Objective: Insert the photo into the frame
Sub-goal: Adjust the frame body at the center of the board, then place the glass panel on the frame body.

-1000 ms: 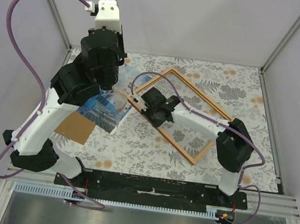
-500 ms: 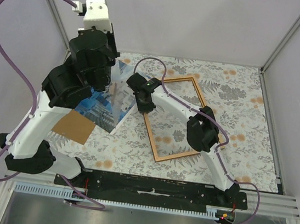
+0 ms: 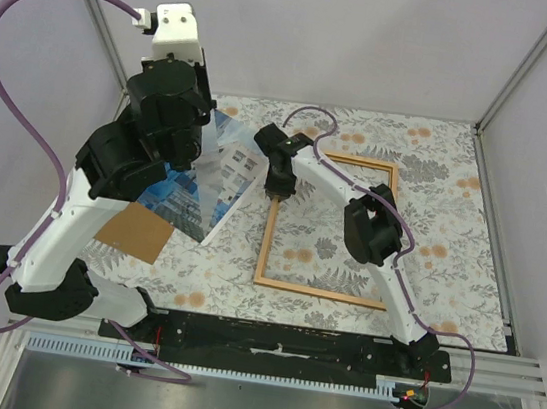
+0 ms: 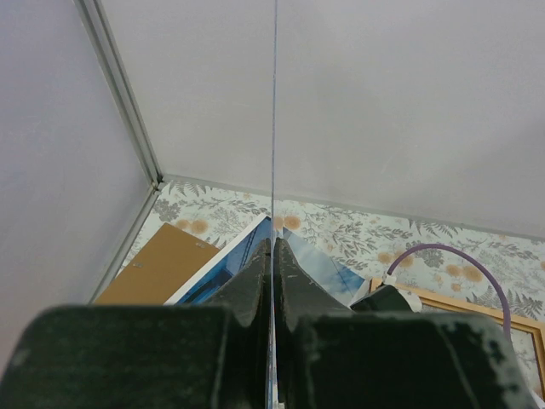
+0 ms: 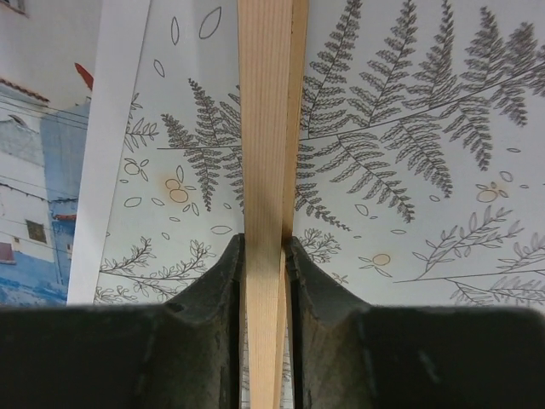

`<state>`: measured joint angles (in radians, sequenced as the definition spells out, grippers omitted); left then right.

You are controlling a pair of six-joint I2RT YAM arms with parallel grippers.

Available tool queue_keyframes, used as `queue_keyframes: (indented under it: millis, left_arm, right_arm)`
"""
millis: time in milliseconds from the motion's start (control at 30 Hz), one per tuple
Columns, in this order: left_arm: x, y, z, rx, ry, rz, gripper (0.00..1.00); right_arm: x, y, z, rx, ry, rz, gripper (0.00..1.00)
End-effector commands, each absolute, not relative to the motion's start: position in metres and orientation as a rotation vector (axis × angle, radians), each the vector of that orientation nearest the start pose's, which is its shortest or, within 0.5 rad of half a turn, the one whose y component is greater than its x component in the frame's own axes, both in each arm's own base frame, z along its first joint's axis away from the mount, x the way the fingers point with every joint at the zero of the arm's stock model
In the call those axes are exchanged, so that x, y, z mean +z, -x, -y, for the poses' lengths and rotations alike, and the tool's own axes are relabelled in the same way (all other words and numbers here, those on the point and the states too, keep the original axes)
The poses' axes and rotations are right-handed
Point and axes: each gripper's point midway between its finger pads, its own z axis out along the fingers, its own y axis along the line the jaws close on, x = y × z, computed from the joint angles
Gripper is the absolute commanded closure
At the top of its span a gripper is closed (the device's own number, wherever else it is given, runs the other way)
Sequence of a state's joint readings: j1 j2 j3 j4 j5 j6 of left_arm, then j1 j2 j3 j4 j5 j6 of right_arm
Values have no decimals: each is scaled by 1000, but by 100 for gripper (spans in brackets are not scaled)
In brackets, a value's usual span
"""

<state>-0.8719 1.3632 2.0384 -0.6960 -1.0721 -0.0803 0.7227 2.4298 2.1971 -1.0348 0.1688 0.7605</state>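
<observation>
On the leaf-patterned surface [image 3: 457, 188] a plain brown backing board [image 3: 139, 232] lies at the near left, its far edge tucked under the photo [image 3: 188, 203]. The photo lies picture side up just left of the frame [image 3: 317, 292], and in the right wrist view its white border almost reaches the frame's left rail. The left arm and a thin clear sheet [image 3: 224, 183] hang over the far part of the photo, while the right arm lies across the frame's opening. A second ago the frame sat at a slant; now it is square with the near edge of the surface, and the right arm reaches further back. The photo and board have not shifted. The left arm rears high with its elbow bent and its wrist held level, and the left end effector [image 4: 272, 256] is clamped tight on the sheet's edge. The right arm stretches low, and the right end effector [image 5: 266, 243] is closed on the left rail near the far-left corner.
</observation>
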Motion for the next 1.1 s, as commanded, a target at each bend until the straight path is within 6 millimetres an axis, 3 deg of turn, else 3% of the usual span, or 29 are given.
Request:
queue_keyframes:
  millis: [0,233,267,367,533,667,833,967,1067]
  left_arm:
    - [537,-293,108,91,253,-1532,98]
    - [532,-296,115,74,233,-1546,98]
    - [532,-296,115,69,228,-1548,98]
    - [531,-297,123,45,194,-1562,98]
    - [523,-299,147,-41,79,-1605,98]
    - [519,-296,178,-187,-45,-1637,98]
    - [516,-288,206,-326,-164,-1676,98]
    - [519,-281,213,-405,-203,-1695,98]
    - [527,-274,217,-483,-208,-1695,98]
  right_arm:
    - [65,-389,-367,311,-144,-2733,69]
    - [90,-392,-366,356,-73,-2684,43]
    - [101,-392,-363,372,-69,-2668,40]
    - [127,-399,-342,407,-76,-2616,34]
    - [171,-416,-280,464,-77,-2479,26]
    - [226,-430,-241,514,-10,-2269,18]
    - [276,-430,-220,809,94,-2044,12]
    - [314,-422,-224,1133,208,-1800,8]
    - [331,-406,-233,1305,334,-1647,7]
